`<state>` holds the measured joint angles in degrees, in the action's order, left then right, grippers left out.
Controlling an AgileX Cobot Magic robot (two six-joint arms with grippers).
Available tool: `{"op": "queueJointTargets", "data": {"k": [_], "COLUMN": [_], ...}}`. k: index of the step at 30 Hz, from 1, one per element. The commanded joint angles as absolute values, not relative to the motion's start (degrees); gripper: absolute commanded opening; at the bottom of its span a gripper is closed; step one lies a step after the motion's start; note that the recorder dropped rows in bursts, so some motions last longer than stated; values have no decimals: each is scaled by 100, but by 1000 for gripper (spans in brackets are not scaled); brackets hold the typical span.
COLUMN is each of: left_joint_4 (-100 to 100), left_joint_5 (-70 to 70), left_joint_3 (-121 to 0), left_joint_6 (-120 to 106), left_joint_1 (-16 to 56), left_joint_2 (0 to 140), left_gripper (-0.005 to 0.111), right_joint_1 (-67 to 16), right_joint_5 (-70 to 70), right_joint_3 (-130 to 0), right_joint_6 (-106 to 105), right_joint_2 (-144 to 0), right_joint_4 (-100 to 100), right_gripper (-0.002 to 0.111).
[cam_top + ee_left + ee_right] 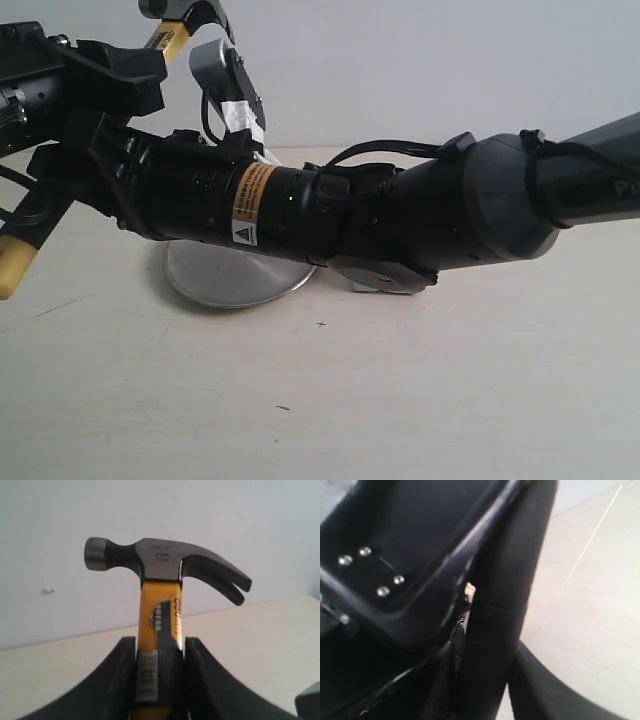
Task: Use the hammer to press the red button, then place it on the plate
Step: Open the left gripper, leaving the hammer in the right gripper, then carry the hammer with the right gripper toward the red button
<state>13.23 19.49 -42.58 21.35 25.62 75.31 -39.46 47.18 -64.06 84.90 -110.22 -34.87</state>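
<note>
The hammer [159,562] stands upright in the left wrist view, dark head on top and yellow neck below. My left gripper [160,647] is shut on its handle. In the exterior view the hammer [170,42] slants from the top left down to its yellow end at the left edge. My left gripper [115,72] holds it high up. My right gripper [50,190] has reached across and grips lower down. In the right wrist view, my right gripper [487,655] is shut on the black handle [505,580]. The plate [225,285] lies behind the right arm. The red button is hidden.
The right arm [400,215] stretches across the middle of the exterior view, high over the pale table [330,400], and covers what lies behind it. A grey camera mount [225,75] rises above that arm. A white wall closes the back.
</note>
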Motion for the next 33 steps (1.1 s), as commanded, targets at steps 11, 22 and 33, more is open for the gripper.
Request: {"op": "queueJointTargets", "data": {"k": [11, 22, 33], "left_joint_4": [1294, 1270, 1270], "left_joint_5": [2280, 2171, 1150], "left_joint_3": [-4336, -4336, -4336], "left_joint_6": [2102, 2162, 2162], "left_joint_1": [2607, 2160, 1712], "left_joint_2": [7466, 7331, 6483], "left_gripper": [22, 53, 45], "right_joint_1": [-3933, -3933, -3933], "right_joint_5": [4807, 4771, 3047], "right_joint_3": [-6445, -6434, -6434], "right_joint_6": [8570, 8557, 8617], "right_joint_2": [-11005, -11005, -10743], "right_joint_4": [-3550, -3624, -4816], "right_gripper": [0, 0, 0]}}
